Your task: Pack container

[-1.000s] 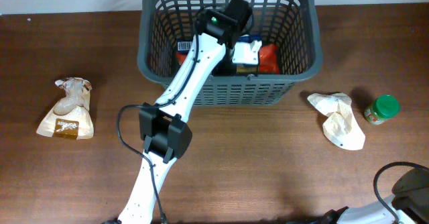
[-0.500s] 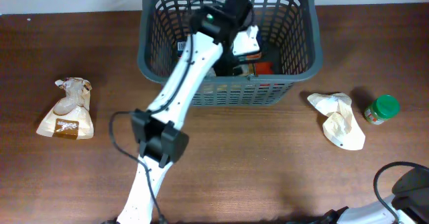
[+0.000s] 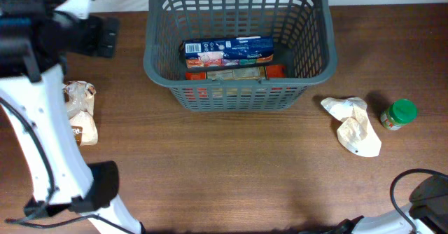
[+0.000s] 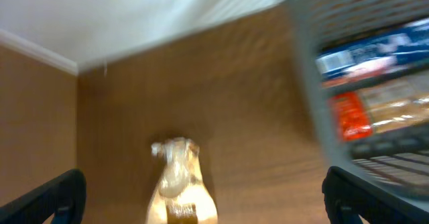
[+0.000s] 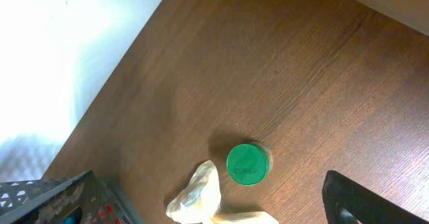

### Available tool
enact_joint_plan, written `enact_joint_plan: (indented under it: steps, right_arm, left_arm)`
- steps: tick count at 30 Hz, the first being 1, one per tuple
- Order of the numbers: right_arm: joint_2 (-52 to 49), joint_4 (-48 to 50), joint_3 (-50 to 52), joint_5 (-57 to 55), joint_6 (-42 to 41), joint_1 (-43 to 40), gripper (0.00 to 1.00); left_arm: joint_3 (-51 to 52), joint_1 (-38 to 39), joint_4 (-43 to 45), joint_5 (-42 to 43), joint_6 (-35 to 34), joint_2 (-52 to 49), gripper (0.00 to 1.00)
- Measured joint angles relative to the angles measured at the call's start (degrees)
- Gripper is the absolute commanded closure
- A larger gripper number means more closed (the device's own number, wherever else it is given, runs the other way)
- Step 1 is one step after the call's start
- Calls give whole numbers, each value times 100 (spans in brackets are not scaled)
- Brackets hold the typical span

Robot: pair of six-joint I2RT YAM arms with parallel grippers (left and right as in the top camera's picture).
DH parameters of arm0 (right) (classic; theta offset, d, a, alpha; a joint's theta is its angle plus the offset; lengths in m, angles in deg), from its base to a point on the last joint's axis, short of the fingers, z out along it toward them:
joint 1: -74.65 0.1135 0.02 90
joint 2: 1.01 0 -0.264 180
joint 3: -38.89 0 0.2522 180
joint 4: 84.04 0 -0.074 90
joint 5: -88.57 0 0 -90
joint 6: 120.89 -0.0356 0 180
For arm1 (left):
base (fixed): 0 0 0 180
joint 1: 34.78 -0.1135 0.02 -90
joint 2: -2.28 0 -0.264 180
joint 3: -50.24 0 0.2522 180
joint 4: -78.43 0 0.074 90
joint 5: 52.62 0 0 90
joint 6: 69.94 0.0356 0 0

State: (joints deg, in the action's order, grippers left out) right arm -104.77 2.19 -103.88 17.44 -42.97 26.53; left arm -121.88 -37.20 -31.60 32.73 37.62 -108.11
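The container (image 3: 157, 66), a dark grey slotted basket, stands at the back middle of the table. A blue box (image 3: 227, 49) lies in it on red and tan packets (image 3: 234, 73). My left arm (image 3: 94, 34) is high at the far left, away from the basket. My left gripper (image 4: 204, 198) is open and holds nothing; a brown paper bag (image 4: 181, 187) shows far below between its fingers (image 4: 47, 198). The basket wall (image 4: 310, 96) is blurred at the right of that view. My right gripper (image 5: 204, 207) is open and holds nothing, high above a green-lidded jar (image 5: 248, 163).
The brown paper bag (image 3: 82, 115) lies at the left, partly behind my left arm. A crumpled white bag (image 3: 355, 125) and the green-lidded jar (image 3: 400, 113) sit to the right of the basket. My right arm (image 3: 427, 195) rests at the front right corner.
My left gripper opened over the basket and left the blue box inside. The left arm then pulled out and swung far to the left. The right arm has not moved.
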Motion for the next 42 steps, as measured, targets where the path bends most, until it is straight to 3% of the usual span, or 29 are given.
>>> enact_joint_plan:
  steps: [6,16,27,32,42]
  right_arm:
    - [0,0,0,-2,4,0,1]
    - [0,-2,0,0,4,0,1]
    - [0,0,0,0,0,0,1]
    - [0,0,0,0,-2,0,1]
    - [0,0,0,0,2,0,1]
  left_arm:
    - [1720,-1480,59,378,-291,-409,1]
    - [4347,-2155,1220,-37,-81,-850,1]
    - [4940,-2754,2194,-39,-46,-1436,1]
    - [4957,-2715,2264,389,372,-1641,1]
    - [4962,-2669,2715,396,483,-1652,1]
